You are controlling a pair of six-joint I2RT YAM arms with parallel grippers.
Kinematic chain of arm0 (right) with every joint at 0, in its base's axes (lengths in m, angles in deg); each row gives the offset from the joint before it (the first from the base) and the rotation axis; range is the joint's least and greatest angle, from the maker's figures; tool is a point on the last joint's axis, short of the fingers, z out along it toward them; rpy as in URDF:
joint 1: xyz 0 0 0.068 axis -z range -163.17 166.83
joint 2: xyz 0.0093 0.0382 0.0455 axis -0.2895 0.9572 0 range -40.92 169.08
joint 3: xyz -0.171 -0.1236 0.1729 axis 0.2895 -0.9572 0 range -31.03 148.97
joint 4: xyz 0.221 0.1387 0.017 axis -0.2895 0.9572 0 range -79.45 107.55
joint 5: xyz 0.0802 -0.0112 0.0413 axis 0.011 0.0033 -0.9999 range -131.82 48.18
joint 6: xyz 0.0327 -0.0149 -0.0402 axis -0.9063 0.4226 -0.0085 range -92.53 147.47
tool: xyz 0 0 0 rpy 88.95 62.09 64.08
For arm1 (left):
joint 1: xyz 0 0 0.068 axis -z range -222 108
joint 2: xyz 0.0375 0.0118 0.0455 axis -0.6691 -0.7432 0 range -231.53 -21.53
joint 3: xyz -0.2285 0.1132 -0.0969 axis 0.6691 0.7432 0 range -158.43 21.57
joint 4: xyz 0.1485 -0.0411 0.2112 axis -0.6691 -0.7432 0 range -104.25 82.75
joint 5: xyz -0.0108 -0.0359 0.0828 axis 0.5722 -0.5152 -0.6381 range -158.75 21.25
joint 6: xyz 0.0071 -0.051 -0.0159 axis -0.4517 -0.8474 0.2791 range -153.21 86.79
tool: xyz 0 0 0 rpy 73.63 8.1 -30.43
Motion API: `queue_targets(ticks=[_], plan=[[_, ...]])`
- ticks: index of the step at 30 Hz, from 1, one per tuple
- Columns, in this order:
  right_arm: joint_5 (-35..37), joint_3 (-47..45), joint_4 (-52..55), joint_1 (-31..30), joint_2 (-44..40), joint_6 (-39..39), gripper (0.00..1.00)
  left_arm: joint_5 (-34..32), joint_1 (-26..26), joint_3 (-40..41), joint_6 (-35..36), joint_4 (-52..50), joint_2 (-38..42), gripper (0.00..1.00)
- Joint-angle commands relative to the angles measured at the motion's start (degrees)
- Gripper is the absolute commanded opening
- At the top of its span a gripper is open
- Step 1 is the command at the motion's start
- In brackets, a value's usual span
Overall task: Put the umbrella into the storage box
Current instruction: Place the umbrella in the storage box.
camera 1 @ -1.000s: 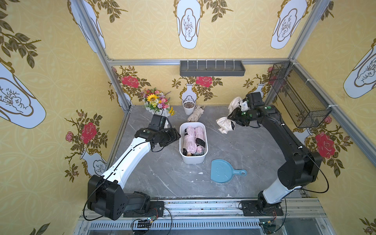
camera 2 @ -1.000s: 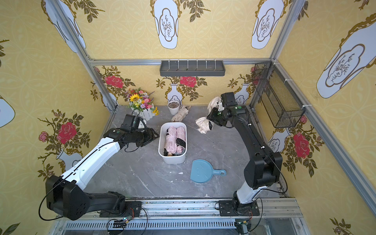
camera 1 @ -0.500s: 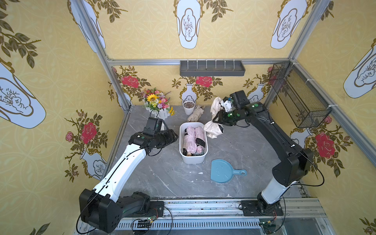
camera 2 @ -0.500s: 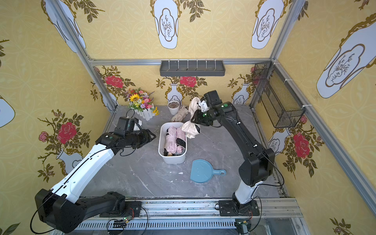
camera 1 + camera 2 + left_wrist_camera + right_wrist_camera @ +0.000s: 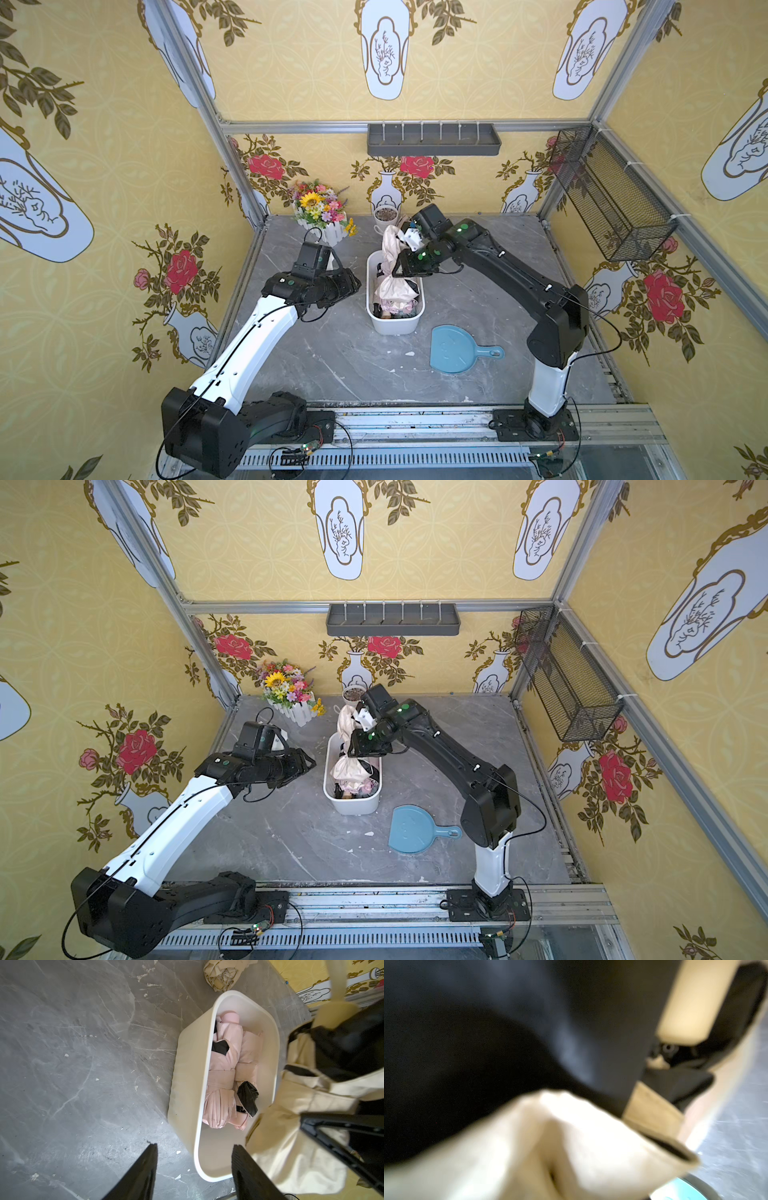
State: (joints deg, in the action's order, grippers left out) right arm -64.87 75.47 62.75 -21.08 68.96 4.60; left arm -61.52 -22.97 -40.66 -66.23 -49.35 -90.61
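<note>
- Left wrist view gives us what the top views can't: two pink folded umbrellas (image 5: pixel 230 1076) lying side by side inside the storage box (image 5: pixel 187 1084), plus a crumpled beige cloth (image 5: pixel 222 974) on the table (image 5: pixel 72 1043) just past the box's far end.
- Both top views show the whole layout instead: the white storage box (image 5: pixel 395 324) mid-table, a blue dustpan (image 5: pixel 453 349) at roughly 4 o'clock from it, a flower bouquet (image 5: pixel 320 208) at about 11 o'clock and a small round pot (image 5: pixel 386 214) at 12.
- Our right gripper (image 5: pixel 401 266) is clamped around the middle of the cream umbrella (image 5: pixel 392 286), which hangs over the box with its lower end still above the pink ones; same story in a top view (image 5: pixel 353 746).
- Right wrist view is mostly blur for us: cream fabric (image 5: pixel 550 1147) and dark lining right up against the lens, so nothing useful on the fingers there.
- Our left gripper (image 5: pixel 194 1167) sits at 9 o'clock of the box, fingers (image 5: pixel 141 1174) spread apart and grasping nothing, hovering over the table just beside the box.
</note>
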Motion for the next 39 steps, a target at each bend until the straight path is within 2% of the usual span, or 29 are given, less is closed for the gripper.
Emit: queue_targets(ticks=[1, 5, 11, 14, 17, 21, 27, 30, 33, 39], plan=[[-1.3, 1.2, -4.6, -2.1, 2.3, -2.1, 0.41, 0.1, -0.1, 0.3, -0.2, -0.2, 0.5, 0.62], [-1.2, 0.2, -6.4, -3.0, 4.6, -6.3, 0.52, 0.1, -0.1, 0.6, -0.8, -0.3, 1.5, 0.62], [3.5, -0.6, -4.8, -2.9, 4.2, -9.5, 0.71, 0.0, -0.1, 0.8, -1.4, -0.6, 2.5, 0.62], [5.0, -1.4, -4.1, -2.7, 3.0, -10.0, 0.77, 0.1, -0.1, 0.8, -1.4, -0.5, 2.4, 0.62], [6.6, -1.7, -3.1, -2.7, 1.3, -9.8, 0.79, 0.6, -0.1, 0.6, -1.8, -0.2, 2.0, 0.62], [9.1, -4.0, -6.5, -2.8, -3.2, -8.5, 0.77, 0.9, -0.1, 0.5, -2.4, 0.2, 1.7, 0.62], [6.9, -8.6, -15.2, -2.9, -6.2, -3.8, 0.60, 1.2, -0.1, -0.1, -2.8, -0.1, 1.5, 0.62], [5.1, -11.8, -19.5, -3.0, -5.8, -2.1, 0.57, 1.2, -0.1, -0.6, -3.2, -0.4, 1.2, 0.62], [3.1, -14.4, -23.3, -2.9, -4.6, -1.0, 0.49, 1.6, -0.1, -1.0, -3.6, -0.3, 0.8, 0.62], [-0.3, -15.4, -26.5, -2.6, 1.6, -1.0, 0.44, 2.8, -0.1, -1.9, -5.1, 0.5, -0.2, 0.62]])
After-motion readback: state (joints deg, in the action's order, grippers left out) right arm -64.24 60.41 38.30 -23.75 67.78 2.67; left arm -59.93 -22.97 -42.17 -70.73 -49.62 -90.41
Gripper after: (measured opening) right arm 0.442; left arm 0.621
